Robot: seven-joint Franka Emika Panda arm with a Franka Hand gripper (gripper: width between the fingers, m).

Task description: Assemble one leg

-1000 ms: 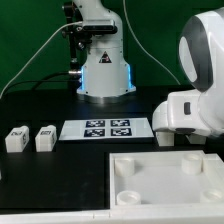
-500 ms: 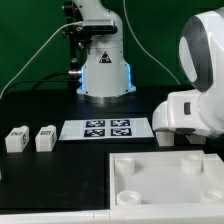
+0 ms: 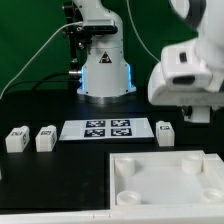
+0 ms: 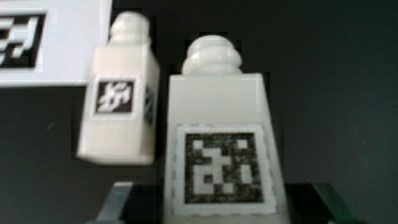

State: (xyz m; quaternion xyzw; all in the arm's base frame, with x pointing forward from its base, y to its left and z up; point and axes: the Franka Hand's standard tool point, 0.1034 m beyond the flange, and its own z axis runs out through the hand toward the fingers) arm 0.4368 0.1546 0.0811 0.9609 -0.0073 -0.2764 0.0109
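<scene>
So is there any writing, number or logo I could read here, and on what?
No words or numbers are readable in either view, only a black triangular logo on the robot's base in the exterior view.
The marker board: square black-and-white tags, coded patterns, not letters.
The nearer leg and the leg beside it, wrist view: such tags on both, no text.
The exterior view's leftmost leg and the leg next to it: tags too small to make out.
</scene>
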